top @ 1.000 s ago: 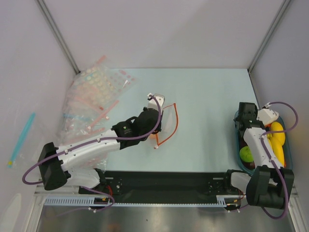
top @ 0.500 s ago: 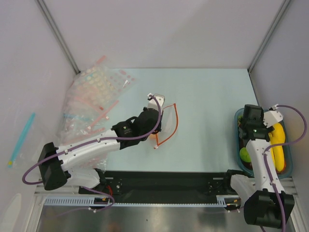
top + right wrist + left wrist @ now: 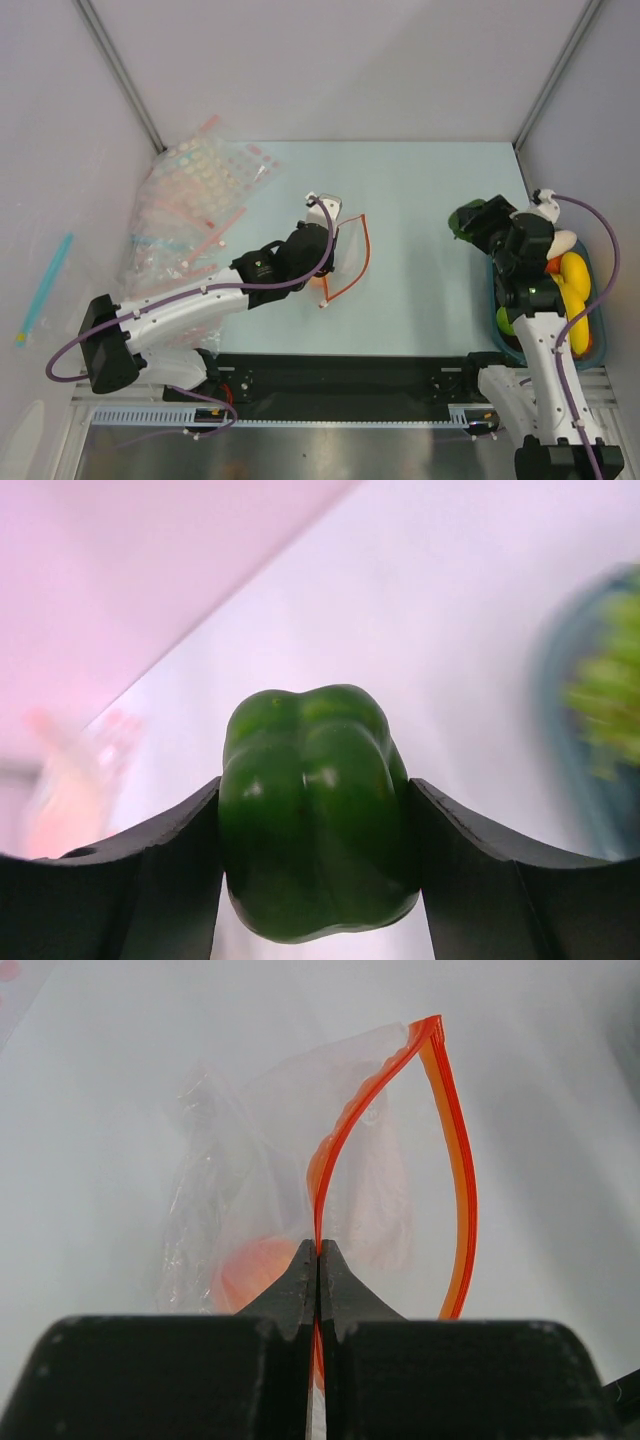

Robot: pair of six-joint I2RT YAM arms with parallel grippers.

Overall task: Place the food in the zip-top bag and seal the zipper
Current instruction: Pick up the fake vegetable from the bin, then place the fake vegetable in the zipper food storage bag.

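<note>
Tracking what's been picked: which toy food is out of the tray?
The green bell pepper, clamped in the right gripper and held left of the teal tray; the yellow bananas and the rest lie in it.

Left arm (image 3: 190, 305) and right arm (image 3: 548, 345): white shell links, black joint housings, a thin purple cable (image 3: 265, 287) looped along each. Left arm has a blocky black shoulder housing (image 3: 105, 345) by the surface's near edge. Left claw (image 3: 318, 1258): matte black, two wedge fingers tapering off a broad flat body; right claw (image 3: 315, 815): black, smooth curved fingers.
</note>
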